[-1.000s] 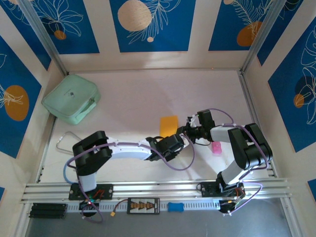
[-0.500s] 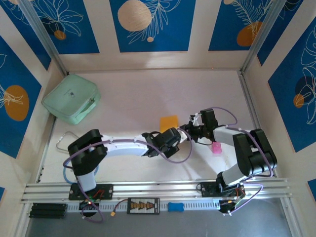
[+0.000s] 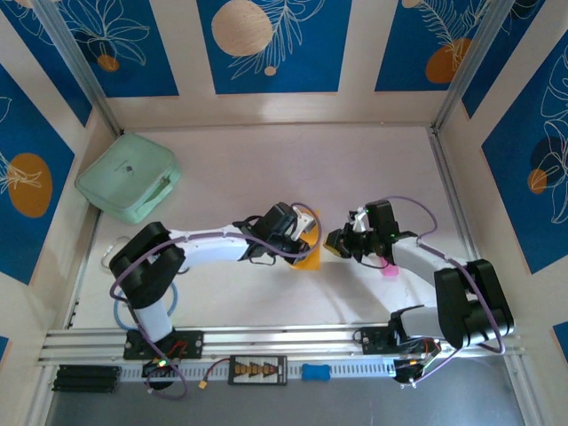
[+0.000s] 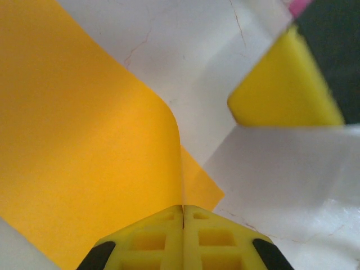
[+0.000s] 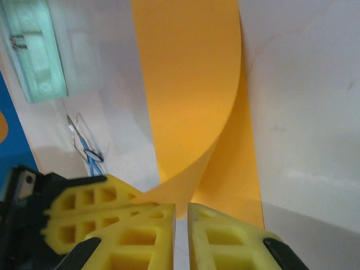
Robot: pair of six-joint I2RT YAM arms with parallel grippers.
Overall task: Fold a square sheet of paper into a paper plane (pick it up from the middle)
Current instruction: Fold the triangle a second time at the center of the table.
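The sheet (image 3: pixel 306 257) lies at the middle of the desk (image 3: pixel 266 160), with one edge curled upward. The left hand (image 4: pixel 183 211) is pressed together, pinching that edge. The right hand (image 5: pixel 181 211) is almost pressed together, just beside the fold. Open desk lies above the sheet; the case (image 3: pixel 129 177) sits at upper left.

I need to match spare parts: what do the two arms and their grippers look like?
The left arm and right arm have white links, bulky black joints and looping purple cables. The left gripper and right gripper have yellow fingers with square grid pockets and black corners.
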